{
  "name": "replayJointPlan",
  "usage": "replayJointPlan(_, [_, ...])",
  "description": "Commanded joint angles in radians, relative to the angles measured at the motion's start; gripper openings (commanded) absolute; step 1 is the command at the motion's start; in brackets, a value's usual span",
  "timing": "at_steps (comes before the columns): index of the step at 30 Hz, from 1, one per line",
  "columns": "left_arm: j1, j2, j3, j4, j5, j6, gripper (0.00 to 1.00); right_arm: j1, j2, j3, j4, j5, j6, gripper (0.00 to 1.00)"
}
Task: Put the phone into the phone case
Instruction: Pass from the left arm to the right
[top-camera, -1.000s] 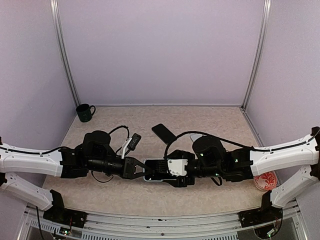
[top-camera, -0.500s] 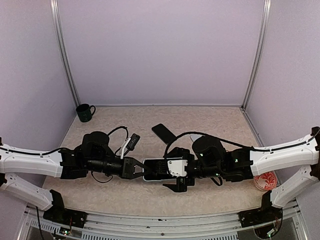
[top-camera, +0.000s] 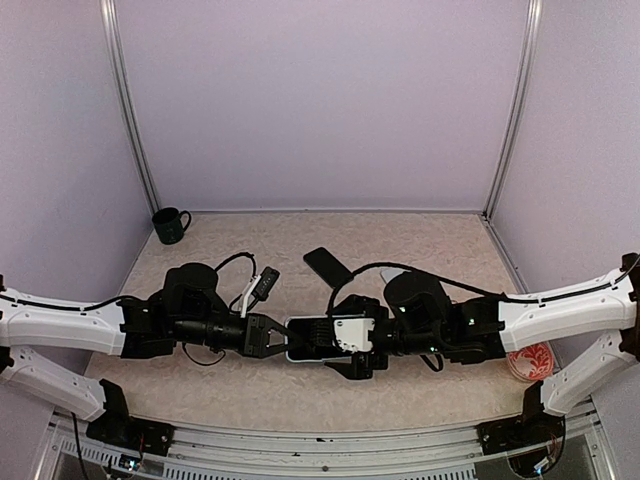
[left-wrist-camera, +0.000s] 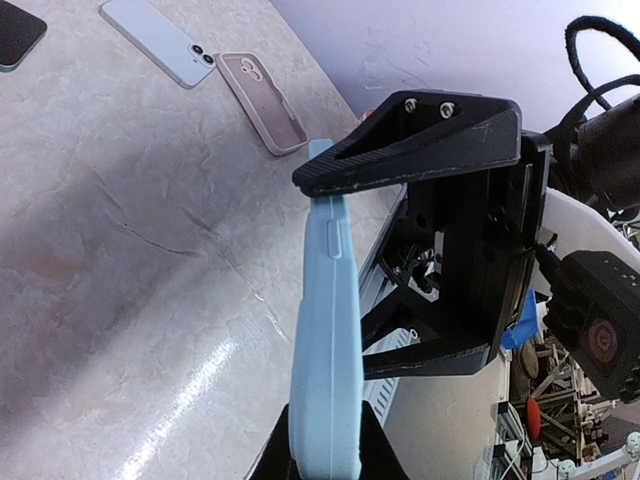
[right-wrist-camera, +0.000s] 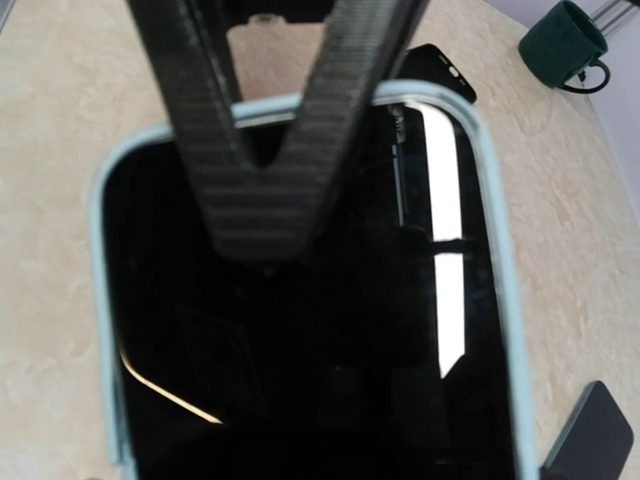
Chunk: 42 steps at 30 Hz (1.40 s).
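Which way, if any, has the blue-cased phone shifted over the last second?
No. The blue-cased phone sits just as far from the dark green mug as before.

Left arm (top-camera: 60, 322) and right arm (top-camera: 570, 305) were stretched inward, low, near level, meeting at centre. Left pincer (top-camera: 284, 340) was clamped on the phone (right-wrist-camera: 330, 330). Right pincer (top-camera: 342, 338) stood wide open, straddling its other end.

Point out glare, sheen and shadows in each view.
Right wrist: white glare streaks run down the phone screen, which mirrors its surroundings. Left wrist: a bright sheen lies across the table. Top external: even light, only faint shadows on the table.
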Motion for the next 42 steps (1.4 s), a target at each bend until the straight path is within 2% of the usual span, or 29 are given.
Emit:
replayJointPlan(1, [0.006, -0.019, 0.007, 0.111, 0.005, -0.002, 0.00, 0.010, 0.015, -0.006, 0.029, 0.023, -0.008, 0.90])
replayJointPlan(15, [0.013, -0.018, 0.002, 0.126, 0.006, -0.017, 0.00, 0.018, 0.043, -0.018, 0.043, 0.101, -0.040, 0.88])
replayJointPlan(21, [0.014, -0.019, 0.001, 0.131, 0.006, -0.022, 0.00, 0.022, 0.051, -0.008, 0.040, 0.117, -0.047, 0.81])
replayJointPlan(28, [0.023, -0.022, -0.008, 0.131, 0.001, -0.036, 0.01, 0.022, 0.020, -0.026, 0.062, 0.093, -0.046, 0.77])
replayJointPlan(31, [0.027, -0.026, -0.013, 0.135, 0.001, -0.042, 0.15, 0.022, 0.017, -0.026, 0.060, 0.091, -0.044, 0.76])
replayJointPlan(37, [0.031, -0.042, -0.016, 0.137, 0.003, -0.047, 0.56, 0.022, 0.004, -0.025, 0.062, 0.107, -0.029, 0.74])
replayJointPlan(42, [0.043, -0.083, -0.016, 0.097, -0.025, -0.031, 0.75, 0.010, 0.003, -0.016, 0.054, 0.141, -0.008, 0.74])
